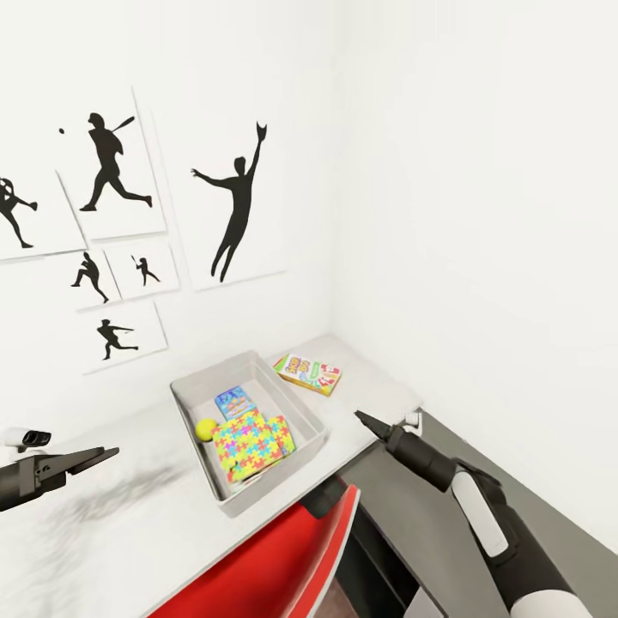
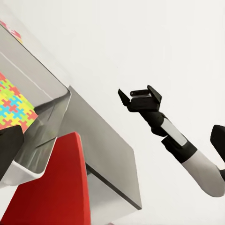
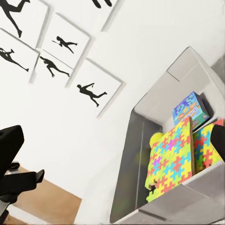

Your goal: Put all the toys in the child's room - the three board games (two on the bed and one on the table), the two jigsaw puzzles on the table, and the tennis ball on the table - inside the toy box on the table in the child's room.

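Light grey tapered toy box [image 1: 302, 408] on the white desk top [image 1: 129, 506], both grippers clear of it

Box holds two bright jigsaw squares [image 1: 251, 442], yellow-green ball [image 1: 206, 428], blue game box [image 1: 233, 401]; green-red-yellow game box [image 1: 308, 372] lies just beside it. Left wrist view shows right gripper [image 2: 139, 97] fingers apart; left gripper [image 1: 90, 457], state unclear

1 toy box [image 1: 190, 403]; 2 jigsaw puzzles [image 1: 245, 442]; 1 tennis ball [image 1: 206, 429]; 2 board games [image 1: 307, 372]; 6 silhouette pics [image 1: 236, 206].
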{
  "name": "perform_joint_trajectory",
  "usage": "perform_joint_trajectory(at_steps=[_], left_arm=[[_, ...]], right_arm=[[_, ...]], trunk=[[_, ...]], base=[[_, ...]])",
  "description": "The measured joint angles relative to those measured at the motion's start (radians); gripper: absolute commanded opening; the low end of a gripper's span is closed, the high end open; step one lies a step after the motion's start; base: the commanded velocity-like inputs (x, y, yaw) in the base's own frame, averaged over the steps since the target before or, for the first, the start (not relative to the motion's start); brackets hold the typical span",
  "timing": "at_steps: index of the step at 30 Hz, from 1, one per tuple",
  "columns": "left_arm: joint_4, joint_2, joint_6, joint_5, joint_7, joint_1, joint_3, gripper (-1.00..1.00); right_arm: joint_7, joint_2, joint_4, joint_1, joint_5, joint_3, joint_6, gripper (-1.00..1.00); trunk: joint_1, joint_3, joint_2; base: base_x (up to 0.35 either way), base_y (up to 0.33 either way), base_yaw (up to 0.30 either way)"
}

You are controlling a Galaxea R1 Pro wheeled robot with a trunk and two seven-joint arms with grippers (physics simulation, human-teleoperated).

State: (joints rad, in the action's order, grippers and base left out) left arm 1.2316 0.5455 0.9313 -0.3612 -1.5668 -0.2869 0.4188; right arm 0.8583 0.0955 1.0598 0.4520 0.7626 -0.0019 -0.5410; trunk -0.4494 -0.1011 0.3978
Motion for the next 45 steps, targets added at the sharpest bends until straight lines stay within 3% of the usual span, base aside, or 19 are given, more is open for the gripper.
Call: perform_joint_trajectory(at_steps=[5,9,19,25,37,45], left_arm=[[0.0,0.0,-0.001,0.0,0.0,0.0,0.0,1.0],[0.0,-0.001,-0.001,0.0,0.0,-0.001,0.0,1.0],[0.0,0.0,-0.002,0.0,0.0,0.0,0.0,1.0],[-0.034,-0.034,-0.029,-0.018,0.009,0.034,-0.018,1.0],[-0.024,-0.043,-0.024,-0.017,0.012,0.033,-0.009,1.0],[-0.014,-0.041,-0.013,-0.018,0.052,0.024,-0.008,1.0]], right_arm=[[-0.019,-0.007,0.027,-0.001,-0.096,0.008,0.001,1.0],[-0.031,-0.018,0.044,-0.002,-0.123,0.009,0.001,1.0],[-0.087,-0.035,0.056,-0.002,-0.141,0.027,-0.002,1.0],[-0.053,-0.044,0.022,-0.036,-0.177,0.018,0.032,1.0],[0.013,-0.042,0.014,-0.05,-0.178,0.017,0.099,1.0],[0.034,-0.04,0.023,-0.051,-0.18,0.016,0.112,1.0]], trunk=[[0.0,0.001,0.0],[0.0,0.001,0.0],[0.0,0.001,0.0],[0.0,0.001,0.0],[0.0,0.001,0.0],[0.0,0.001,0.0]], base=[[0.0,0.0,-0.011],[0.0,0.0,-0.003],[0.0,0.0,0.0],[0.0,0.0,0.0],[0.0,0.0,0.0],[0.0,0.0,0.0]])
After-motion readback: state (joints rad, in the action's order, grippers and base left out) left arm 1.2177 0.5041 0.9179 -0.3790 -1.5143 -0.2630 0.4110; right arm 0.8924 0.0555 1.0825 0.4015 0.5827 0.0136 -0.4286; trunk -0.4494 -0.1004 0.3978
